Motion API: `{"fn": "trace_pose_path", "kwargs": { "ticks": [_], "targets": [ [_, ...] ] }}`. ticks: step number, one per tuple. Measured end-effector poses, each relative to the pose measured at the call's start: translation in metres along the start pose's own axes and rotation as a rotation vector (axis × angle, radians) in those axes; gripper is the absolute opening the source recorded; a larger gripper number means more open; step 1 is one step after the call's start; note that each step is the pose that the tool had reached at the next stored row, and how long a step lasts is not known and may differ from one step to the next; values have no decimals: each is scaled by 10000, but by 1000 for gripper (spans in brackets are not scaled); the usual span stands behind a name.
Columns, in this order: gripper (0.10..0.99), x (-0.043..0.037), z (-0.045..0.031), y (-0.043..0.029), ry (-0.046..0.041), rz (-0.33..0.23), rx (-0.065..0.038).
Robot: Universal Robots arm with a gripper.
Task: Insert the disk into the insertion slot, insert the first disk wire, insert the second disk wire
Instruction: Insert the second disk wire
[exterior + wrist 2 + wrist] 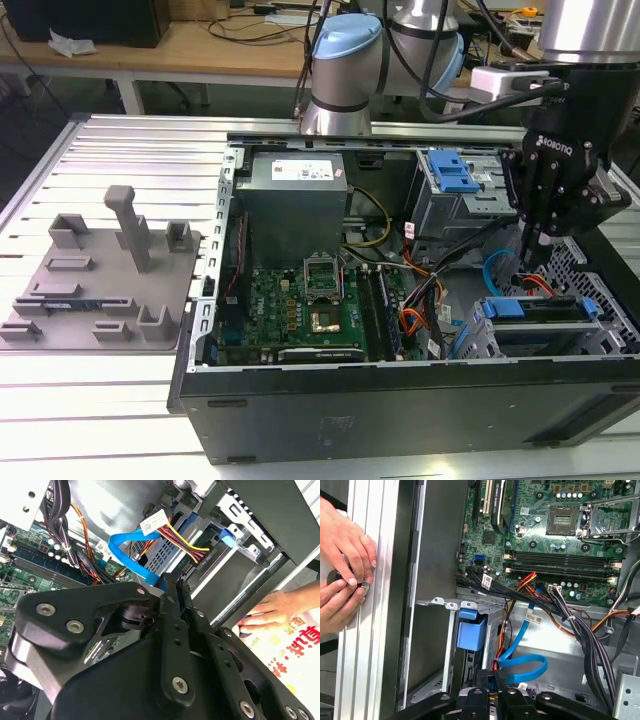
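The disk [530, 310], in its blue caddy [471, 630], sits inside the silver insertion slot [472, 342] at the exterior view's right. My gripper [533, 262] hangs just behind the disk's far side. In the second wrist view the gripper [176, 586] is shut, with the end of the flat blue second disk wire [134, 555] running in between its tips. The blue wire [522, 666] loops up to the gripper [495, 677]. The orange-red first disk wire [186, 542] runs to the disk's edge beside it.
A person's hands [345, 555] rest on the aluminium table rail beside the case, and one hand [265, 610] shows past the case wall. The motherboard [300, 305], a black cable bundle [580, 630] and the taller bay with a blue lever [455, 180] crowd the case. A grey fixture plate [100, 280] lies left.
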State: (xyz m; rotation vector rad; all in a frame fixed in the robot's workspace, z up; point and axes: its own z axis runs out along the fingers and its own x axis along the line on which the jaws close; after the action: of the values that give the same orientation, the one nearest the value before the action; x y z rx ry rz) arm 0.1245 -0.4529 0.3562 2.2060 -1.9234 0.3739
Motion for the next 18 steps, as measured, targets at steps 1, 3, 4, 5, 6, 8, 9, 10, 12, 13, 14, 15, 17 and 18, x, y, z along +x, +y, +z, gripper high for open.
{"fn": "trace_pose_path", "kwargs": {
  "ticks": [1, 3, 4, 5, 6, 8, 9, 10, 12, 13, 14, 15, 17, 18],
  "targets": [
    [161, -2, 3, 0, 7, -1, -1],
    [161, -4, 8, 0, 21, -1, -2],
    [161, -4, 8, 0, 21, -1, -2],
    [161, -5, 8, 0, 21, -1, -2],
    [161, -2, 10, 1, 18, -1, -1],
    [161, 59, 27, 10, -72, 6, 9],
    [161, 91, 36, 14, -169, 11, 23],
    [161, 106, 41, 17, -246, 17, 32],
    [161, 126, 46, 19, -451, 31, 57],
    [161, 138, 50, 21, -620, 44, 78],
    [161, 143, 52, 22, -712, 55, 89],
    [161, 149, 55, 23, -821, 70, 100],
    [161, 162, 58, 24, -1020, 101, 121],
    [161, 173, 61, 20, -1185, 111, 141]
  ]
}}
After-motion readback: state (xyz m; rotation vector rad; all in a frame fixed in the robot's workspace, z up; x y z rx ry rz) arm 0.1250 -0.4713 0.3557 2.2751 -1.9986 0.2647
